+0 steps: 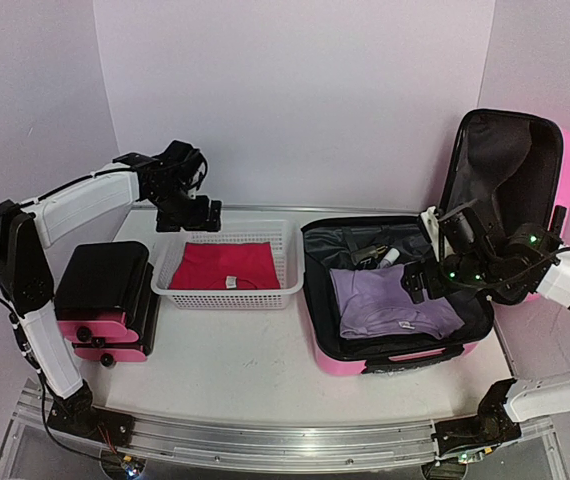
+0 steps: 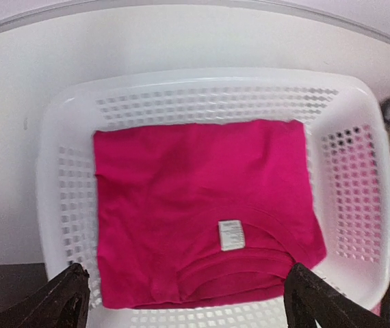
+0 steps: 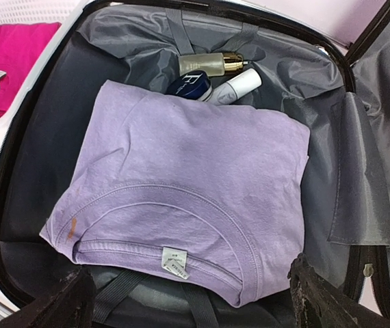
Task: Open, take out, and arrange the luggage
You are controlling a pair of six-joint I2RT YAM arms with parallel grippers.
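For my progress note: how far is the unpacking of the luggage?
Done: the luggage lies open and a pink shirt sits folded in the basket. In hand: nothing; the left gripper hangs open over the basket, the right gripper open over the purple shirt. Left: that shirt and the bottles behind it.

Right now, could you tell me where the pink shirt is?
Top view: the pink shirt lies in the white basket, left of the luggage, under the left gripper.

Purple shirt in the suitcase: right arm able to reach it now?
Likely yes: suitcase lid is up, the open right gripper hangs just above the purple shirt, nothing lying on it.
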